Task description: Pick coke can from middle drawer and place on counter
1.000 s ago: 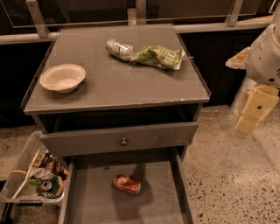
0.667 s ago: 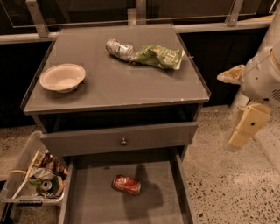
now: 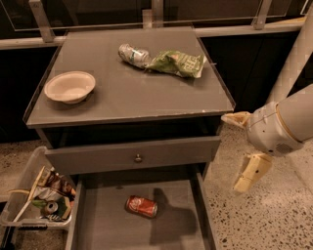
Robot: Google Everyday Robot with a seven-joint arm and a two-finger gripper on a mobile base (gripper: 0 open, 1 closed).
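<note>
The single camera looks steeply down from above and in front, facing the counter [image 3: 132, 93] head-on and from close by. The counter fills the upper frame, and the pulled-out middle drawer [image 3: 107, 229] below it runs off the bottom edge. The gripper [image 3: 232, 152], fingers spread apart, hangs at the right, just off the counter's front corner.

Speckled terrazzo floor [image 3: 264, 215] under dim light, dark glass panels [image 3: 98, 12] and a grey rail [image 3: 244, 31] behind.
</note>
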